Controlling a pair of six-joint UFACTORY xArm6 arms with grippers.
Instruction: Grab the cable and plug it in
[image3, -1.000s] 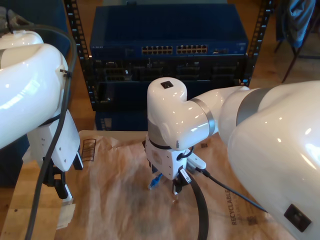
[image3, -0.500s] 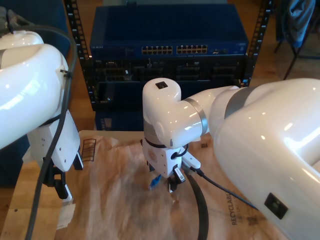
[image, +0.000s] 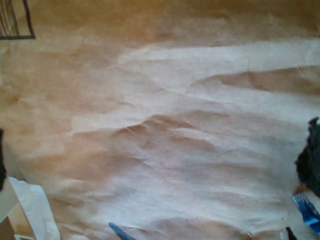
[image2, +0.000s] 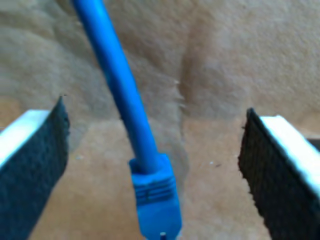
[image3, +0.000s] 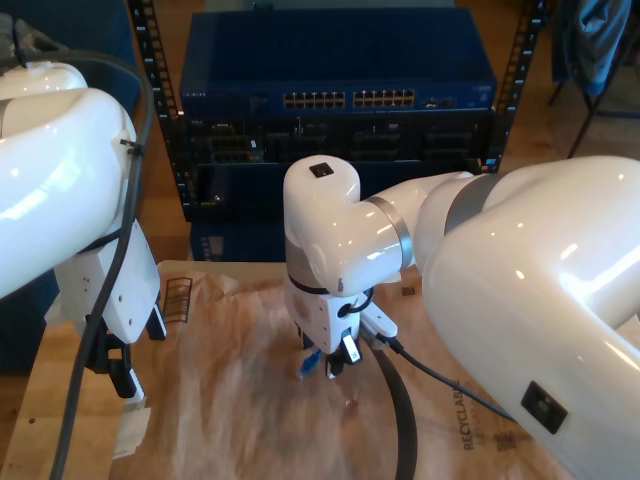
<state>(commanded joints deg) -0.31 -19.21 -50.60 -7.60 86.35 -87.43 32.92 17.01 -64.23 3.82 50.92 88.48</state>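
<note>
The blue cable (image2: 122, 95) lies on brown paper, and its ribbed blue plug end (image2: 155, 200) sits between the two black pads (image2: 35, 170) of my second gripper (image2: 152, 155). The jaws stand wide apart and neither pad touches the cable. In the exterior view my second gripper (image3: 322, 362) hangs low over the paper in the middle, with a bit of the blue cable (image3: 308, 362) showing beside it. My first gripper (image3: 125, 378) hangs at the exterior view's left, its fingers wide open and empty. A blue sliver of cable (image: 120, 231) shows in the first wrist view.
A blue network switch (image3: 340, 60) with a row of ports (image3: 348, 99) sits in a rack behind the table. Crumpled brown paper (image3: 230, 400) covers the tabletop. A thick black robot cable (image3: 400, 410) trails from the second arm. White paper (image: 35, 210) lies at the paper's edge.
The second arm has shifted slightly toward the exterior view's left, bringing its gripper over the blue plug end. The first arm has not moved.
</note>
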